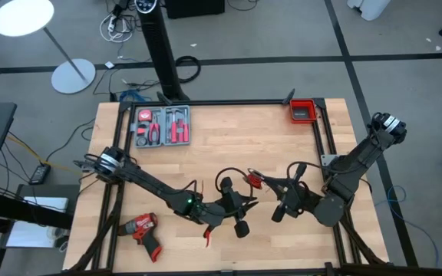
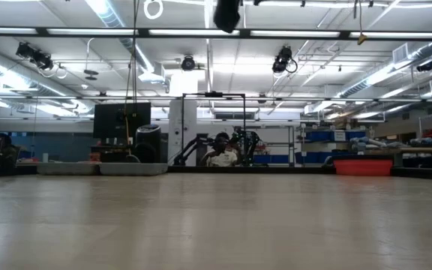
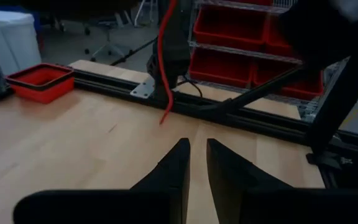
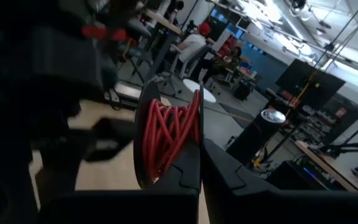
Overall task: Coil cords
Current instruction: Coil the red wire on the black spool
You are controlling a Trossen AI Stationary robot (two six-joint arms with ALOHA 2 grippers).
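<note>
Looking down from above, I have both arms meeting over the front half of the worktop (image 1: pixel 229 146), well clear of its back edge. My right gripper (image 1: pixel 261 182) reaches toward the middle and is clenched on the red wire (image 4: pixel 166 134), which sits as a tight bundle of loops pinched between its dark fingers (image 4: pixel 182 165). In the overhead picture that bundle is the small red patch at the right gripper's tip, just beside the black cable (image 1: pixel 225 184), which curls in a loop near the middle of the worktop.

My left gripper (image 1: pixel 232 208) comes in from the left edge and sits near the middle of the worktop, close to the black cable's loop. Its fingers (image 3: pixel 173 168) stand with a narrow gap between them; I cannot tell whether they are gripping anything. A loose strand of red hangs in front of its wrist camera, and a red end shows near the front edge by the left arm, but I cannot tell how these join the bundle.

Elsewhere, a red drill (image 1: pixel 143 230) lies near the front left corner, a grey tray of red-handled tools (image 1: pixel 162 126) sits near the back left corner, and a red bin (image 1: pixel 302 111) sits at the back edge toward the right.
</note>
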